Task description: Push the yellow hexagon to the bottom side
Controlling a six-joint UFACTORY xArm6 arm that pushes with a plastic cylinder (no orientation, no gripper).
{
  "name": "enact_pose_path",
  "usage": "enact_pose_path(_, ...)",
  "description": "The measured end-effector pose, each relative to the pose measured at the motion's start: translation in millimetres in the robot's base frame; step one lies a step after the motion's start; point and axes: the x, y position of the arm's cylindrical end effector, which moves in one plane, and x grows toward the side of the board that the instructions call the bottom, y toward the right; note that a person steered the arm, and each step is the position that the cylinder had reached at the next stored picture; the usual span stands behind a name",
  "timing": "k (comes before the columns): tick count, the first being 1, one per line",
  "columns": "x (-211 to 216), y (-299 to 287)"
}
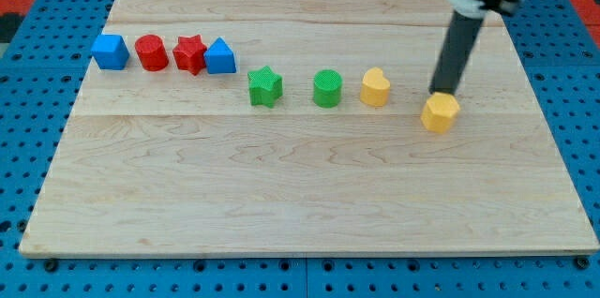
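My tip sits at the 12 o'clock edge of the yellow hexagon, touching it or just about; I cannot tell which. I judge that placement deliberate: with the rod on the far side of the block, a straight drag toward 6 o'clock would carry it to the bottom side. There is no hand on this rig, only the rod, so nothing is open, closed or gripping.

Pose: the dark rod leans slightly, its upper end toward 1 o'clock, where it meets the arm's wrist at the view's top right. The tip is down at worktop level.

The yellow hexagon lies in the right part of the worktop, roughly mid-height, well apart from the bottom edge. The path at 6 o'clock from it looks bare.

Outward from the block, toward 9 o'clock: a second yellow block, heart-shaped, then a green cylinder, then a green star. Further out at 10 o'clock, a tight row: blue block, red star, red cylinder, blue cube.

Risk, as I judge it: an off-centre contact may spin the hexagon sideways.
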Motion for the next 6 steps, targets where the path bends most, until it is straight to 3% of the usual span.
enact_pose_path(1,43,10)
enact_pose_path(2,7,-2)
enact_pose_path(3,1,-31)
enact_pose_path(4,43,-35)
enact_pose_path(5,80,-2)
enact_pose_path(6,83,-8)
